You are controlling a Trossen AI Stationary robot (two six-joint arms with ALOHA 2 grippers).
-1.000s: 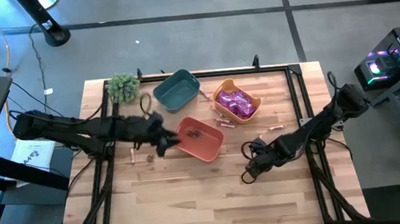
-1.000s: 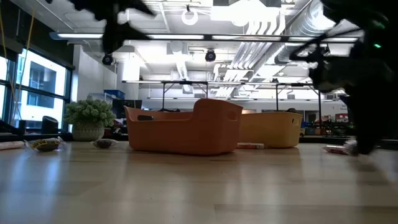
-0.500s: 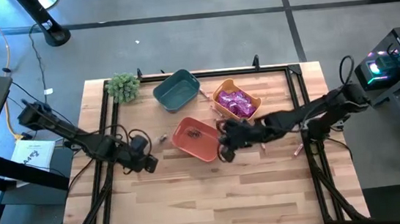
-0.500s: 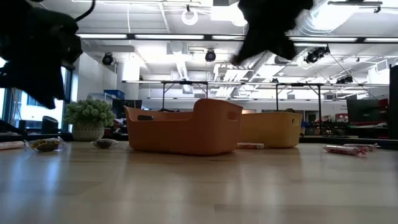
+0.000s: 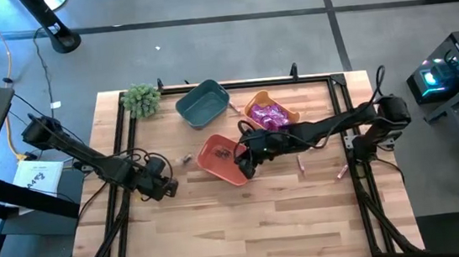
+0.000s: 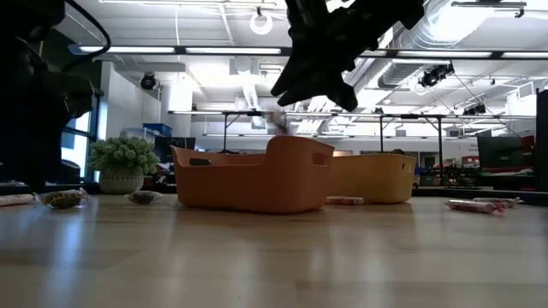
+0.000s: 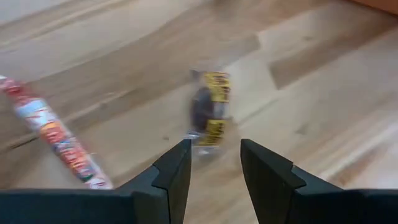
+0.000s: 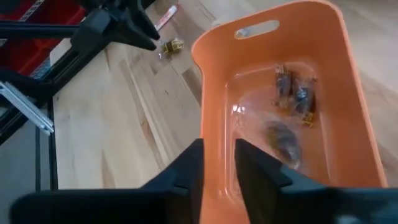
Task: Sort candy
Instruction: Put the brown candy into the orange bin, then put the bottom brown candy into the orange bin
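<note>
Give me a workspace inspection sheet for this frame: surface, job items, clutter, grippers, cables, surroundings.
Surface: wooden table, bare planks in front.
Job's things: dark candies in orange bin; purple packets in yellow bin; teal bin; dark candy and pink stick loose before left gripper.
Clutter: green plant ball.
Grippers: left gripper open, low over the table; right gripper slightly open, empty, above orange bin.
Cables: on floor left of table.
Surroundings: equipment with lit panel at right.

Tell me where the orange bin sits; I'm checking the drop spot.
In the high view the orange bin sits mid-table, just in front of the teal bin and yellow bin, with the right gripper over its near edge.
</note>
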